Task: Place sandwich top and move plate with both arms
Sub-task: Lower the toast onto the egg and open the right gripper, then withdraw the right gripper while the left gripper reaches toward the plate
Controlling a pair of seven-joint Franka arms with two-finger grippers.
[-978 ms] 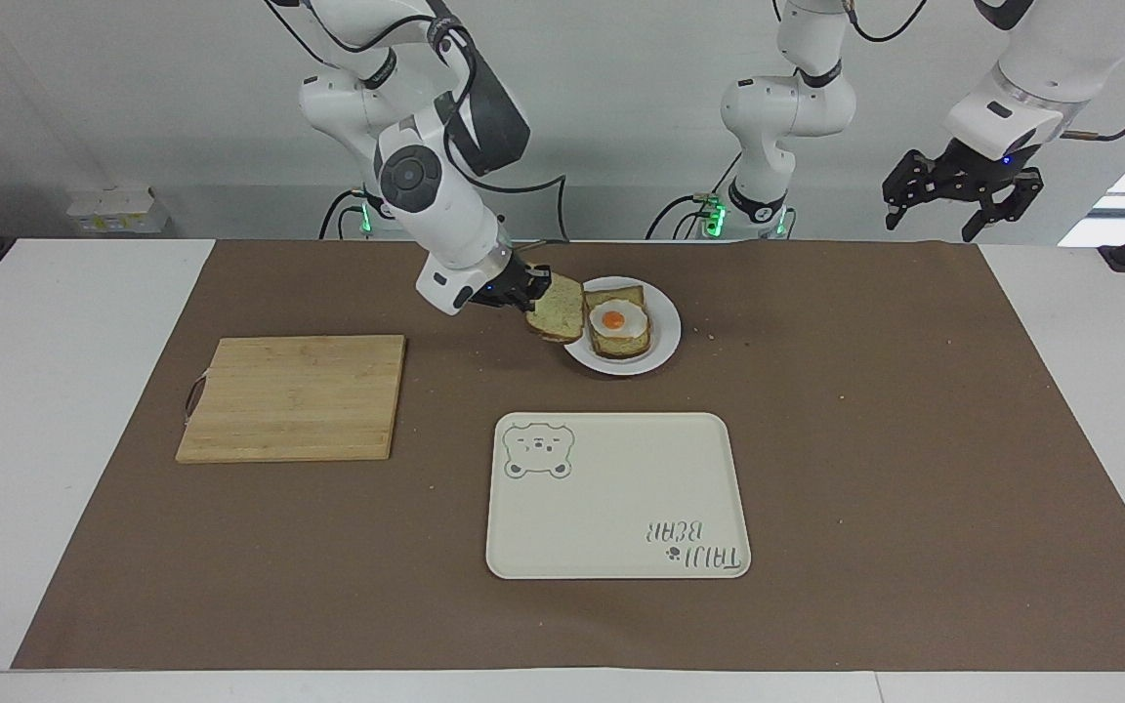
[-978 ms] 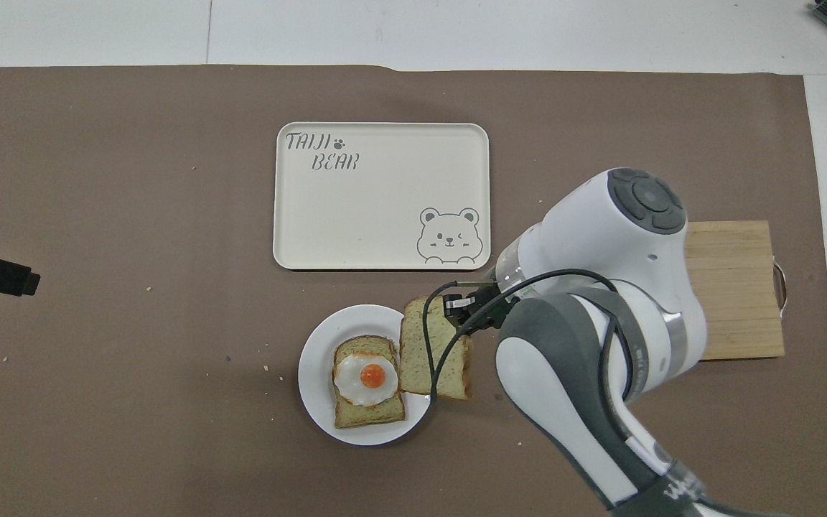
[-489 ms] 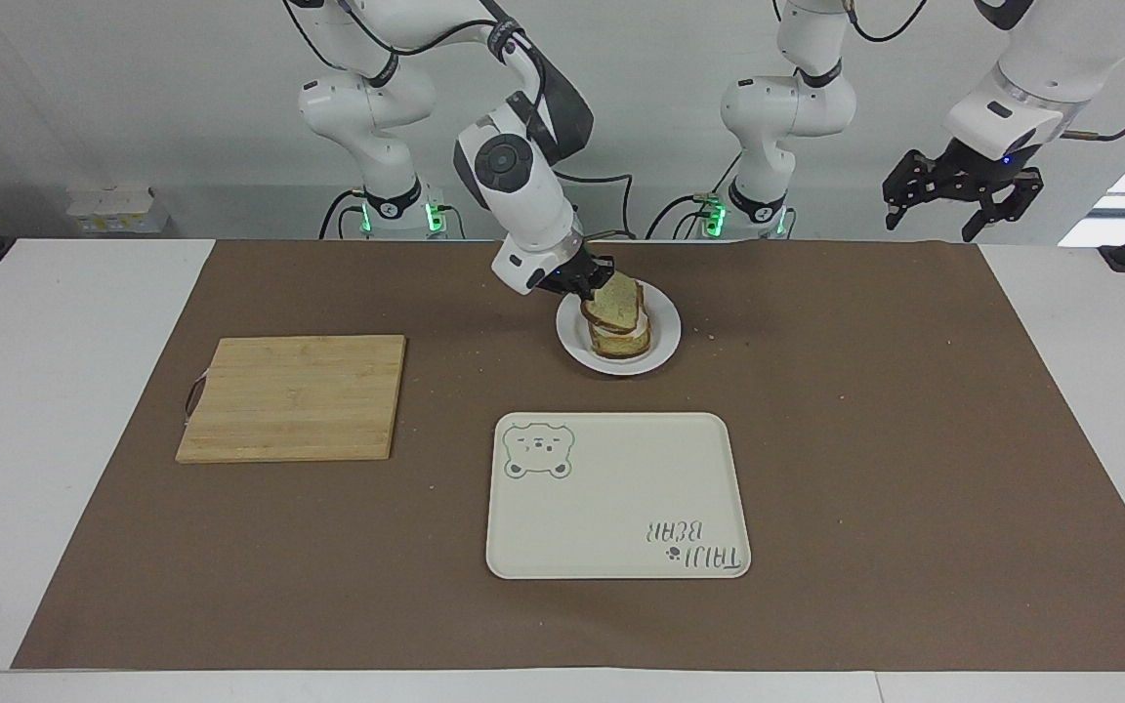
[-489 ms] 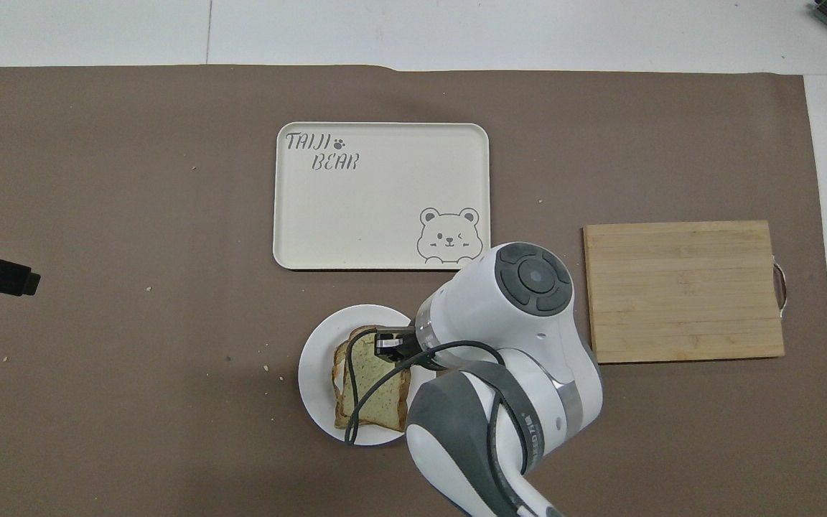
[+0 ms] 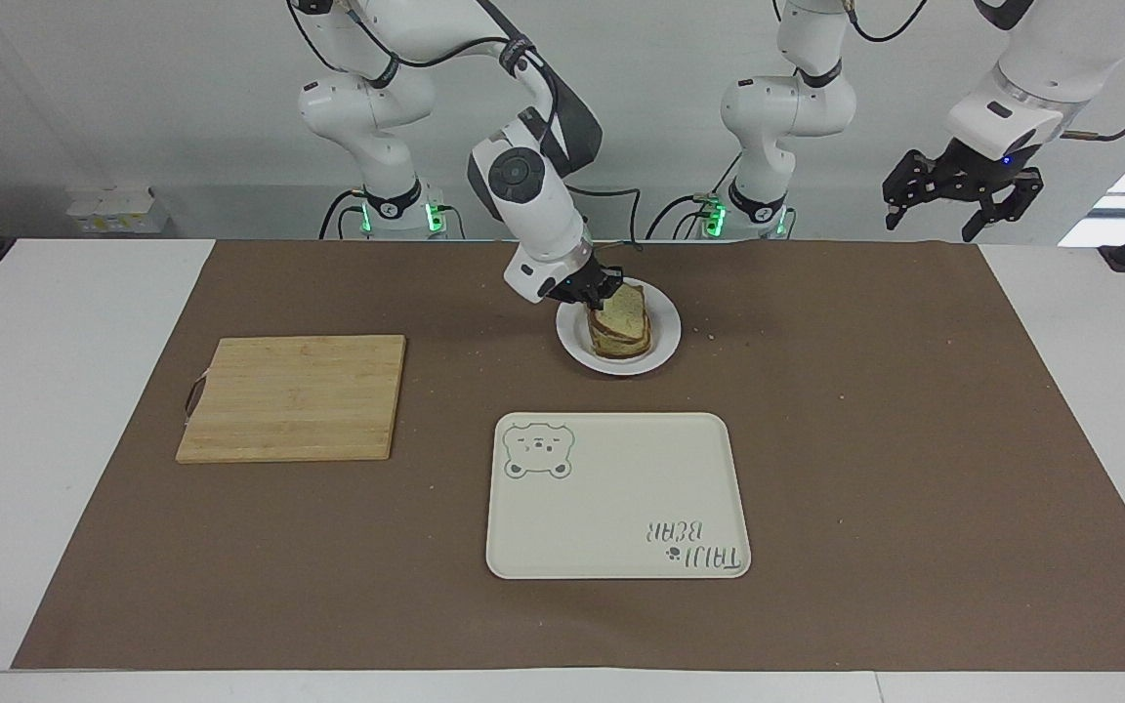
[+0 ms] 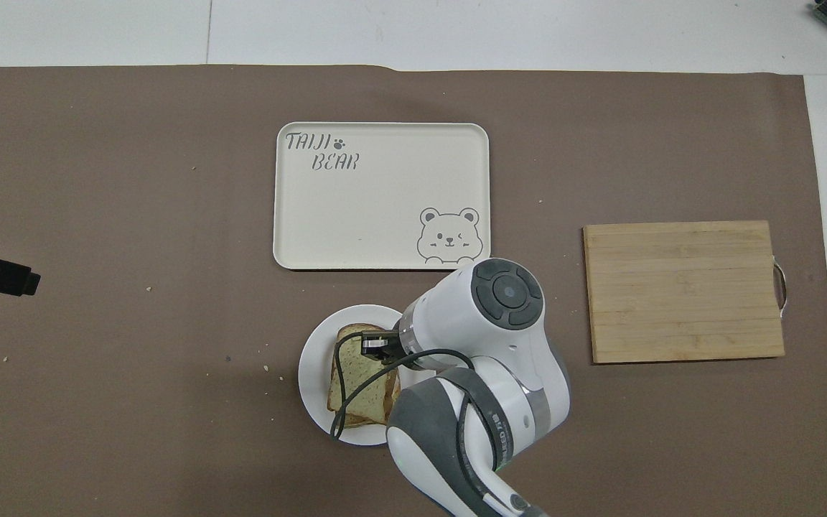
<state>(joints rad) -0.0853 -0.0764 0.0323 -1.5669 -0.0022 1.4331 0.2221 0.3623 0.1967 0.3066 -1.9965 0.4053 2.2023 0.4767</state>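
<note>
The right pincer [image 5: 600, 293] is down at the plate [image 5: 665, 342], closed on the edge of the sandwich top [image 5: 623, 310] at the side toward the right arm's end of the surface. The slice it grips lies roughly level on the stack of bread below it, all of it within the plate's rim. From overhead the sandwich top [image 6: 356, 373] shows a pale speckled crumb and brown crust; the arm and its cable cover part of it. No egg is visible beneath it.

The left pincer [image 5: 958, 200] hangs high over the left arm's end of the surface, fingers spread wide, holding nothing; that arm waits.

The plate [image 6: 313, 359], small, round and white, sits on the brown mat [image 5: 914, 439]. Farther from the robots lies a cream tray [image 5: 611, 498] with a bear drawing. A wooden cutting board [image 5: 294, 395] lies toward the right arm's end.
</note>
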